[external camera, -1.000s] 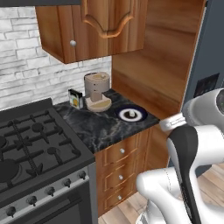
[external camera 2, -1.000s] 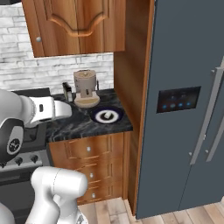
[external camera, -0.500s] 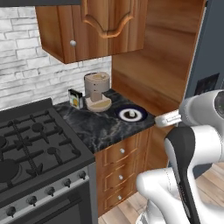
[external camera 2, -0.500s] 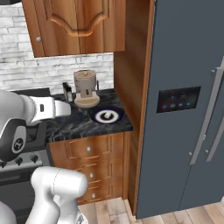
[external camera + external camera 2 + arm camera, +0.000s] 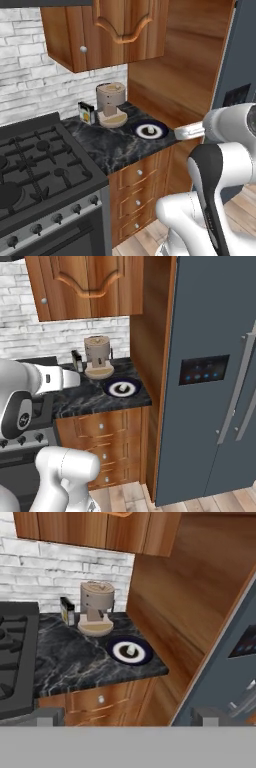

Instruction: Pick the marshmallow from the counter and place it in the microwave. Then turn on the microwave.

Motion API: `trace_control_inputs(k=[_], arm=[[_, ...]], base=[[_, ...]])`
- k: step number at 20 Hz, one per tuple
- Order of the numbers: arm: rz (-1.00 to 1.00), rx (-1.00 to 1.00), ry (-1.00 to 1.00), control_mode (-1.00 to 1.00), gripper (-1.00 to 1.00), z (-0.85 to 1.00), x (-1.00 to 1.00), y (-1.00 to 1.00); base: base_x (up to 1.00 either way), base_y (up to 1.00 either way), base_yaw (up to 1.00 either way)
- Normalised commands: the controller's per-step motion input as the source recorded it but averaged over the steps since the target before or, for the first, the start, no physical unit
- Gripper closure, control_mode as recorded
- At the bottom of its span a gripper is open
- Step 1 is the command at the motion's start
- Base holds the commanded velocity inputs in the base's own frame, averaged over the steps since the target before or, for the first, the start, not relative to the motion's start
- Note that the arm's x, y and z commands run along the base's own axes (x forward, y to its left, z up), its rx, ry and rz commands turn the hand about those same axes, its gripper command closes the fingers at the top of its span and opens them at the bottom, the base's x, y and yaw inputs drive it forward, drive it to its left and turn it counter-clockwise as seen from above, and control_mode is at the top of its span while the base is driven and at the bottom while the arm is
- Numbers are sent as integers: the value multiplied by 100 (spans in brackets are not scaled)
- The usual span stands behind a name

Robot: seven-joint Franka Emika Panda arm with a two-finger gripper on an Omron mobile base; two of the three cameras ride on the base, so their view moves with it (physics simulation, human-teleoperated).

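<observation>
Left to right: black stove (image 5: 35, 170), dark stone surface (image 5: 112, 145) with a small box (image 5: 86, 113), beige appliance (image 5: 111, 102), marshmallow (image 5: 150, 130) on a dark-rimmed plate (image 5: 161, 131), wood panel, grey fridge (image 5: 215, 376); gripper (image 5: 127, 717) open, empty, well short of the surface.

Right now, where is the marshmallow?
The marshmallow sits on the round dish at the counter's right end, just right of the beige appliance, near the wooden side panel.
</observation>
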Motion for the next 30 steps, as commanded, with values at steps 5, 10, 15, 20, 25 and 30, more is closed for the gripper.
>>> trace_control_inputs(k=[5,10,15,20,25,30], arm=[[0,7,-1,-100,-100,0,4,1],[0,5,0,-100,-100,0,17,0],[0,2,2,-100,-100,0,19,1],[0,1,10,-100,-100,-1,21,1],[0,1,14,-100,-100,0,20,0],[0,0,17,-100,-100,0,21,0]], base=[[0,0,0],[0,0,0],[0,0,0],[0,0,0],[0,0,0],[0,0,0]])
